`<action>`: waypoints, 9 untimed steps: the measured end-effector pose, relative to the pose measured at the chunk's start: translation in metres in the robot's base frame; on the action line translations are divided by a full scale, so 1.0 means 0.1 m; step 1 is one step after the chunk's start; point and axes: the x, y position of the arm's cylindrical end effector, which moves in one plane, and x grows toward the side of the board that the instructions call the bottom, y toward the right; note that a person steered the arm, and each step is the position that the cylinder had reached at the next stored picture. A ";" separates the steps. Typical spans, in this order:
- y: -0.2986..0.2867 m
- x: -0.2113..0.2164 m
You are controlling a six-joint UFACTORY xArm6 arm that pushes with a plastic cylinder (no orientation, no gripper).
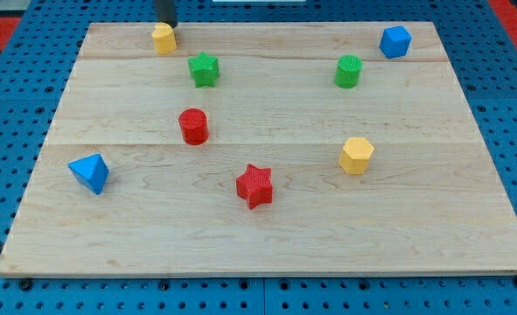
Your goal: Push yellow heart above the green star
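The yellow heart [163, 38] lies near the board's top edge, left of centre. The green star [204, 69] lies just below and to the right of it, a small gap apart. My tip [168, 24] comes down from the view's top and stands right at the heart's upper right edge, touching or nearly touching it.
A red cylinder [193, 126] lies below the star. A red star [255, 185], a yellow hexagon block [356, 155], a green cylinder [348, 72], a blue block [394, 41] at top right and a blue triangle block [90, 172] at left lie on the wooden board [267, 245].
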 end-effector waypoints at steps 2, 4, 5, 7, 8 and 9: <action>-0.47 0.00; -0.48 0.13; -0.41 0.33; -0.23 0.33; -0.23 0.34; -0.23 0.35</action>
